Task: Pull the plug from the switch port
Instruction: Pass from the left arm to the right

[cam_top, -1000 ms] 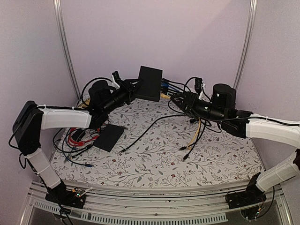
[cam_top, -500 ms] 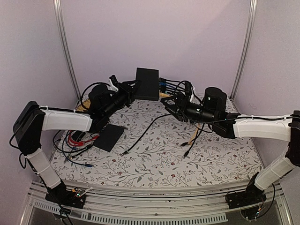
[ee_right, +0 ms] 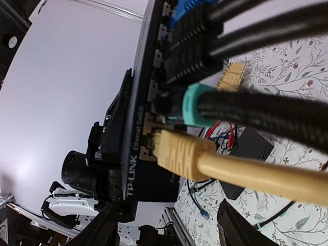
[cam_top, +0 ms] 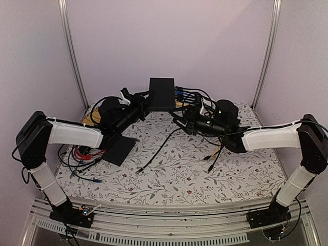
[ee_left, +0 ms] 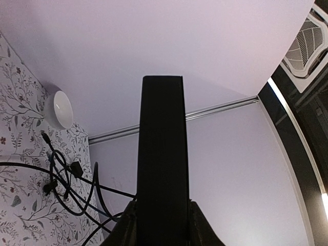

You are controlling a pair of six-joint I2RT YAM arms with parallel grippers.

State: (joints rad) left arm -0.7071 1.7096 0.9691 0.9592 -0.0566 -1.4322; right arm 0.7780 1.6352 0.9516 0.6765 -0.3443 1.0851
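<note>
The switch (cam_top: 162,94) is a flat black box held up off the table at the back, and my left gripper (cam_top: 145,103) is shut on its left end. In the left wrist view its narrow edge (ee_left: 162,154) stands upright between my fingers (ee_left: 127,228). In the right wrist view the port row of the switch (ee_right: 134,128) carries a yellow plug (ee_right: 179,151), a teal plug (ee_right: 197,105), black plugs (ee_right: 192,56) and a blue one (ee_right: 187,7). My right gripper (ee_right: 169,230) is open just short of the yellow plug and touches nothing; from above it (cam_top: 183,114) sits right of the switch.
A thinner black slab (cam_top: 119,149) lies on the floral cloth at the left, beside red and blue cables (cam_top: 84,151). Loose black (cam_top: 156,151) and yellow (cam_top: 212,151) cables trail across the middle. A white round object (ee_left: 58,109) sits by the back wall.
My right arm has swung left toward the switch's ports and its jaws have spread wider. The left gripper has kept its hold and shifted the switch slightly.
</note>
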